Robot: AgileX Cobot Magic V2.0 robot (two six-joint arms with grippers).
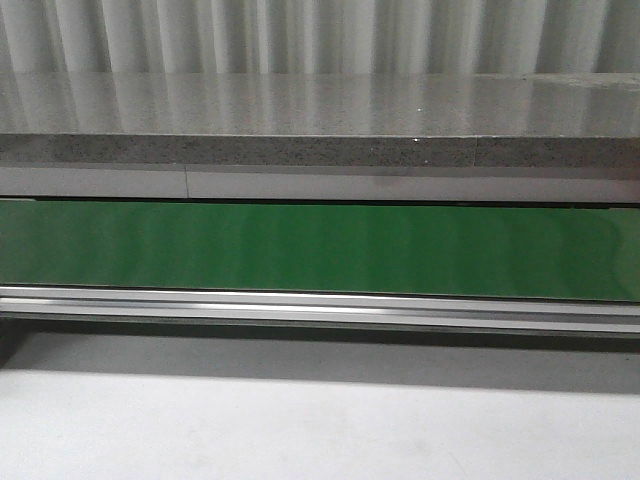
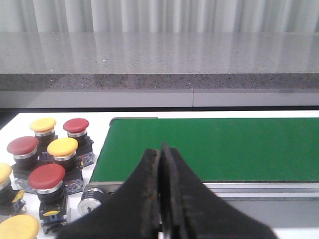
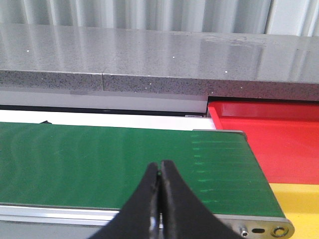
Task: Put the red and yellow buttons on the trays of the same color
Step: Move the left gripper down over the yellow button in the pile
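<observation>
Two black grippers sit nearest my wrist cameras, each with smooth tapered fingers pressed together and nothing between them. My left gripper (image 2: 160,149) fills the lower middle of its frame; my right gripper (image 3: 160,167) does the same in its own.

Past both lies the green conveyor belt (image 1: 320,248), matte and faintly rippled, with a brushed metal rail along its near edge. In the front view it crosses the middle of the frame as a wide band and carries nothing.

At the lower left of the left wrist frame, mushroom-headed buttons stand clustered on a white surface just beside the belt's end roller. I see three red buttons (image 2: 47,175) and four yellow buttons (image 2: 63,146), each a glossy dome on a black body, some cut off by the frame edge.

At the right of the right wrist frame, a glossy red tray (image 3: 269,139) with a raised lip sits beyond the belt's end, empty where visible. A yellow tray (image 3: 299,204) lies at the lower right corner.

Farthest back runs a speckled grey stone ledge (image 1: 320,110) under pale corrugated panels.
</observation>
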